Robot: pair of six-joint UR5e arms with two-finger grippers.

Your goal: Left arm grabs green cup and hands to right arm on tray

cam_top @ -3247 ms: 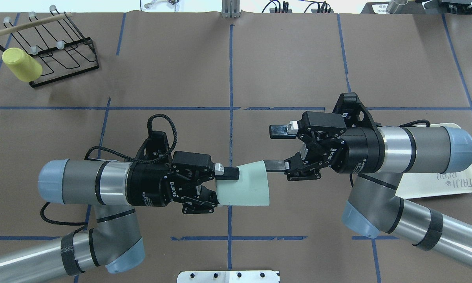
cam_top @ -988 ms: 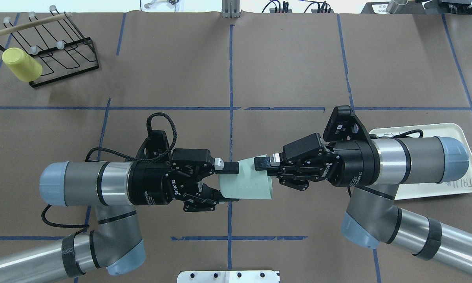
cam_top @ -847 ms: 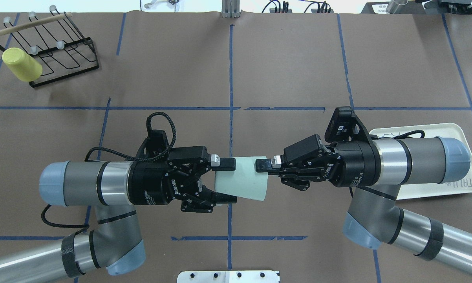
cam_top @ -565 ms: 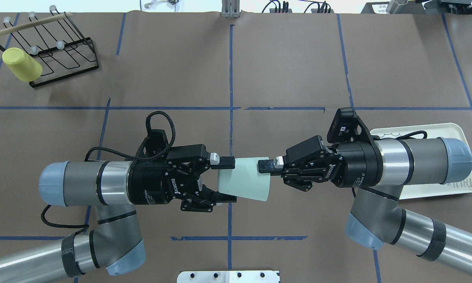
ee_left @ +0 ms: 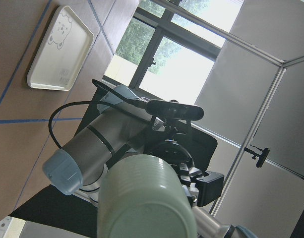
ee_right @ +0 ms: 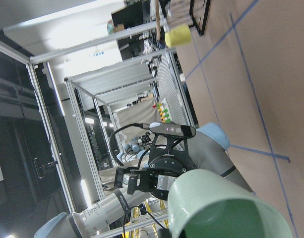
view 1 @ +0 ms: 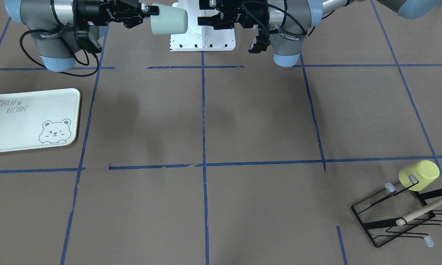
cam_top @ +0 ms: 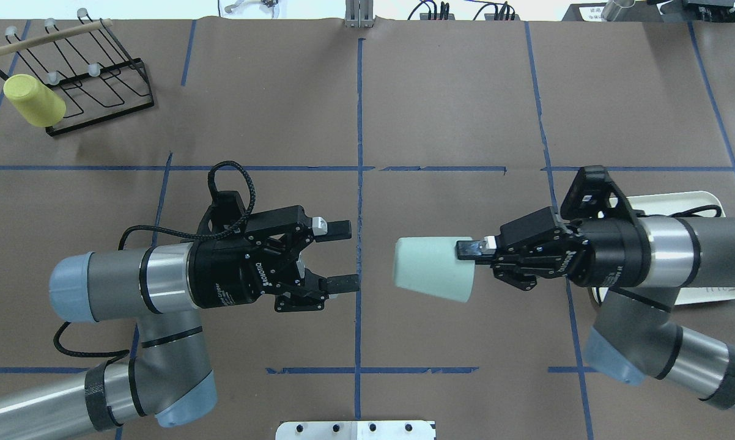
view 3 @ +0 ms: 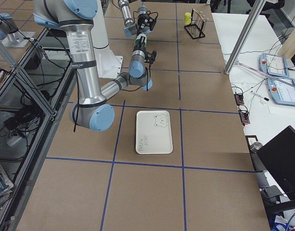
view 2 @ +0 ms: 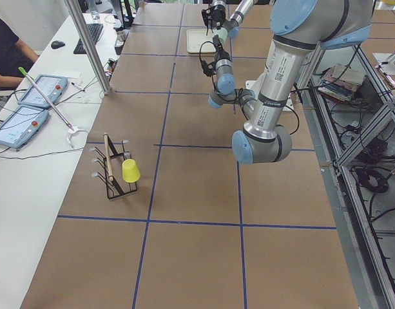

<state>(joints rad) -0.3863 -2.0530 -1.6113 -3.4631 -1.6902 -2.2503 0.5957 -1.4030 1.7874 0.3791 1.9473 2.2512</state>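
The green cup (cam_top: 432,276) lies sideways in the air over the table's middle, held at its rim by my right gripper (cam_top: 465,256), which is shut on it. It also shows in the front view (view 1: 168,19), in the left wrist view (ee_left: 147,198) and in the right wrist view (ee_right: 216,208). My left gripper (cam_top: 343,255) is open and empty, a short gap to the left of the cup's base. The tray (cam_top: 707,201) lies on the table under my right arm, mostly hidden there; the front view shows the tray (view 1: 22,129) with nothing on it.
A yellow-green cup (cam_top: 34,101) hangs on a black wire rack (cam_top: 98,73) at the far left corner. A white base plate (cam_top: 355,429) sits at the near edge. Blue tape lines cross the brown table.
My left gripper has opened, let go of the green cup and drawn back to the left. My right gripper, shut on the cup's rim, has carried it to the right.
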